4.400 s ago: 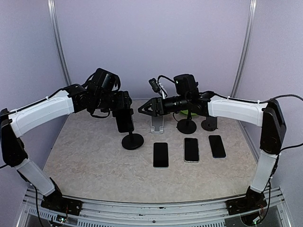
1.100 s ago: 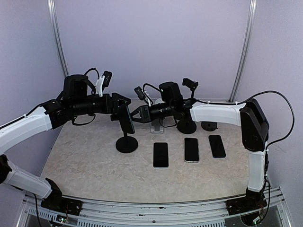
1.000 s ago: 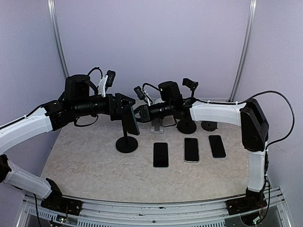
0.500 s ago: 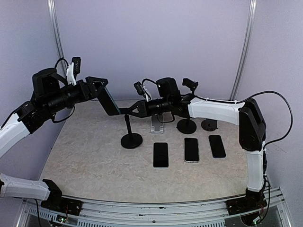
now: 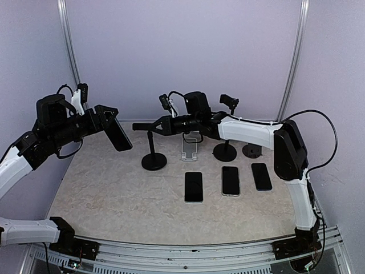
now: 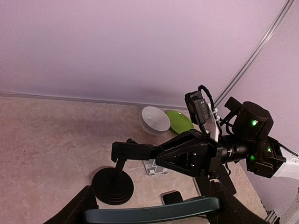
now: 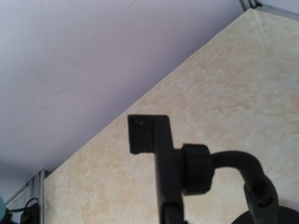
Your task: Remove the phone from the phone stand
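My left gripper (image 5: 109, 124) is shut on a dark phone (image 5: 118, 135) and holds it in the air, to the left of the black phone stand (image 5: 153, 160) and apart from it. In the left wrist view the phone's edge (image 6: 149, 211) lies across the bottom between my fingers (image 6: 85, 205). The stand's cradle (image 6: 133, 150) has nothing in it. My right gripper (image 5: 162, 125) is shut on that cradle (image 5: 145, 127) and holds it level above the round base (image 6: 112, 186). The right wrist view shows the bare cradle (image 7: 156, 140) close up.
Three phones (image 5: 193, 186) (image 5: 230, 181) (image 5: 262, 176) lie flat in a row at the centre right. A clear stand (image 5: 190, 148) and two more black stands (image 5: 224, 151) (image 5: 251, 150) are behind them. A white bowl (image 6: 156, 119) and a green bowl (image 6: 180, 121) sit by the back wall.
My left gripper has pulled the phone off the stand and carried it left and up. My right gripper has closed on the cradle, and the stand has shifted slightly left.
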Robot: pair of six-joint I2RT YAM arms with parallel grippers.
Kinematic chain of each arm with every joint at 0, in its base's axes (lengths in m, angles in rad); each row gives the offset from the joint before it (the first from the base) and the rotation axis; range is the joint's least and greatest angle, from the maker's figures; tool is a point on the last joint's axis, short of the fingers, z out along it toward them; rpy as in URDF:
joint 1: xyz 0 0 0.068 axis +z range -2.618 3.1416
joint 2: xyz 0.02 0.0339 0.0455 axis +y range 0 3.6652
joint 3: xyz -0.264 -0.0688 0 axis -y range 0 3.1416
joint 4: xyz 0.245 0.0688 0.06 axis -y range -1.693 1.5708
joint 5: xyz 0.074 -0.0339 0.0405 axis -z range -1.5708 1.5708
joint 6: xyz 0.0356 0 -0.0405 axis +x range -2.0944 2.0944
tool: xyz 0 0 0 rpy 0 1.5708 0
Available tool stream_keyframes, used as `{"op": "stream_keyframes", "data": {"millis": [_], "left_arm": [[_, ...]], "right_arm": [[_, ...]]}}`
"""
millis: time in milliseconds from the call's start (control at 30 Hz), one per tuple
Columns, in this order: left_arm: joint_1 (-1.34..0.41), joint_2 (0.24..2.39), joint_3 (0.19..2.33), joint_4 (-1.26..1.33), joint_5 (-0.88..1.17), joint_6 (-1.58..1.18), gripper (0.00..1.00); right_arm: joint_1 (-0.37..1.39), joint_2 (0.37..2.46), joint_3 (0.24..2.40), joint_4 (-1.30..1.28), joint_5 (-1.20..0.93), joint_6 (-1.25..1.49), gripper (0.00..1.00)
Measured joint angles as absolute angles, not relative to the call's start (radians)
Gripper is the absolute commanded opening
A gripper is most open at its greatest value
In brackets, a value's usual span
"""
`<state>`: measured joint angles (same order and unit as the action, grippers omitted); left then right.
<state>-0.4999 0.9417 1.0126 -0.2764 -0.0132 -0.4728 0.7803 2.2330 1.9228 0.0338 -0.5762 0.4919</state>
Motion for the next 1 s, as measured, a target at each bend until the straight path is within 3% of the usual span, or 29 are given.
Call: {"op": "stream_keyframes", "data": {"millis": [300,600,1000], "left_arm": [[-0.498,0.91,0.993,-0.305,-0.042,-0.476,0.06],[-0.498,0.91,0.993,-0.336,-0.058,-0.475,0.06],[-0.498,0.919,0.987,-0.361,-0.059,-0.473,0.06]], "right_arm": [[0.75,2.297,1.987,0.064,-0.576,0.487,0.0],[0.747,2.308,1.987,0.089,-0.591,0.496,0.4],[0.749,2.303,1.938,0.148,-0.599,0.493,0.63]]}}
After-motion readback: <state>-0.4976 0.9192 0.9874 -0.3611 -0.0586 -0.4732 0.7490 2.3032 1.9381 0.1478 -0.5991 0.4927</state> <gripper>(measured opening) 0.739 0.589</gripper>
